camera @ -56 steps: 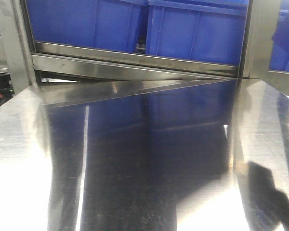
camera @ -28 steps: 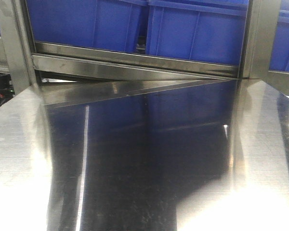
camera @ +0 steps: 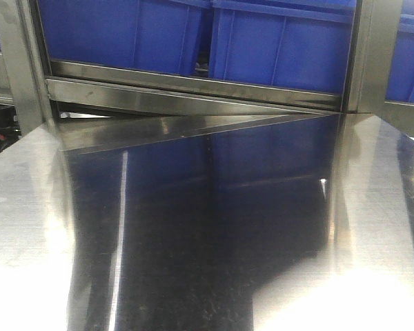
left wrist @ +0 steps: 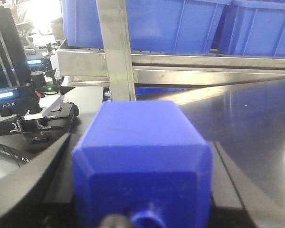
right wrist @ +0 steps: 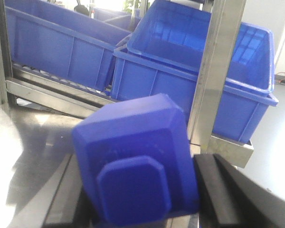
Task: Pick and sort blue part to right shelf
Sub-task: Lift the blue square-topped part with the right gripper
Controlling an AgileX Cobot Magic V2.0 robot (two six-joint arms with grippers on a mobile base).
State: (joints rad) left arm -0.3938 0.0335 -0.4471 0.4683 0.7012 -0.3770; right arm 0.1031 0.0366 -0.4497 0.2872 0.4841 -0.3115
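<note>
In the left wrist view my left gripper [left wrist: 141, 194] is shut on a blue part [left wrist: 140, 152], a chunky block with bevelled corners that fills the gap between the black fingers [left wrist: 35, 178]. It is held above the left end of the steel table. In the right wrist view my right gripper [right wrist: 137, 204] is shut on a second blue part [right wrist: 133, 152], tilted, with a raised boss facing the camera. It is held in front of the shelf's steel post [right wrist: 218, 71] and a blue bin [right wrist: 199, 66]. Neither gripper shows in the front view.
The shiny steel table [camera: 207, 241] runs up to a steel shelf rail [camera: 193, 93] holding blue bins [camera: 124, 31], with a post [camera: 369, 55] at the right. Another robot's black hardware [left wrist: 19, 99] stands left of the table.
In the front view, the blue shape at the upper right and the dark shadow at the lower right have gone out of sight. The table and bins have not moved.
</note>
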